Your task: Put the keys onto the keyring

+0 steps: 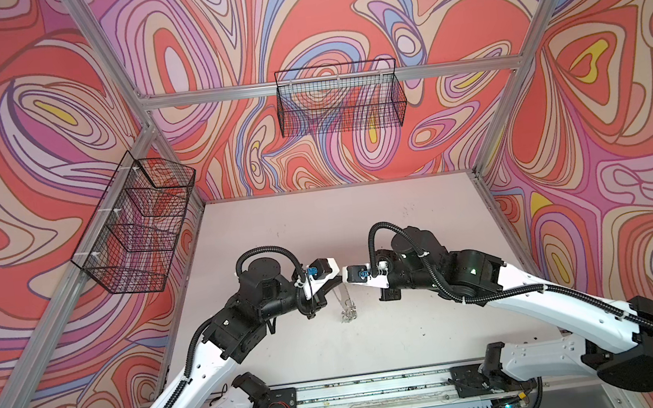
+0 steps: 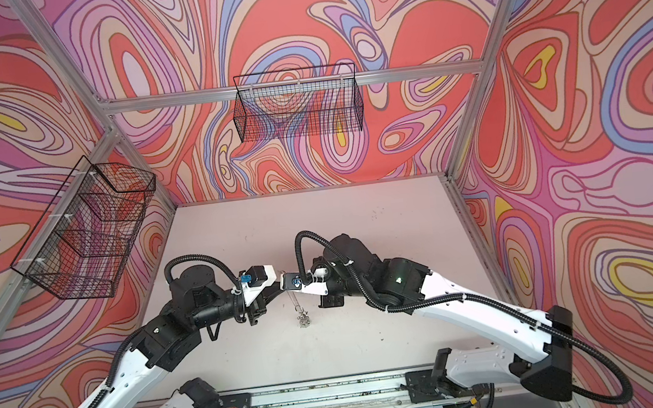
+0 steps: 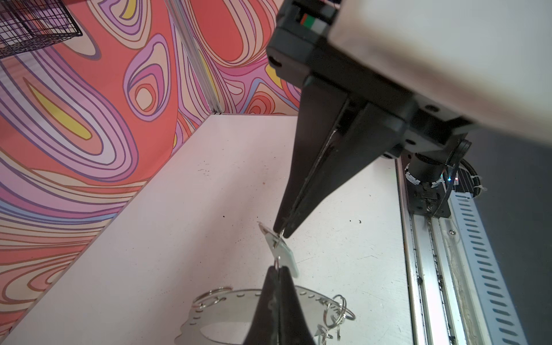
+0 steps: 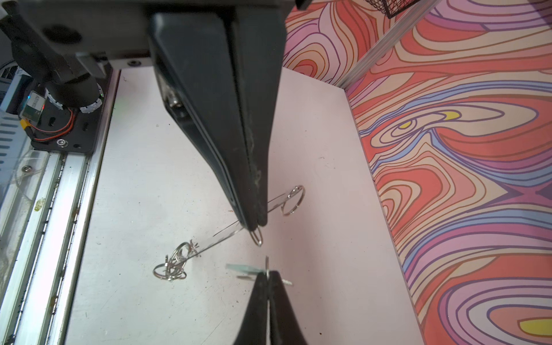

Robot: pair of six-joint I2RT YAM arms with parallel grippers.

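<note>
Beside keyring (image 3: 218, 310) rim | left pincer (image 4: 255, 222) closed fully on one wire loop (image 4: 257, 236), keyring hanging edge-on | right pincer (image 3: 282, 233) closed fully on key (image 4: 242, 267), long axis across its tips, just beside that loop, not yet threaded | judged: right arm to move

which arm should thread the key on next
Probably right: the right gripper is shut on a key just beside the loop that the left gripper pinches on the keyring.

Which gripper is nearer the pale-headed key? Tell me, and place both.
Right. The right gripper is shut on the key; the left gripper is close beside it, shut on the keyring.
</note>
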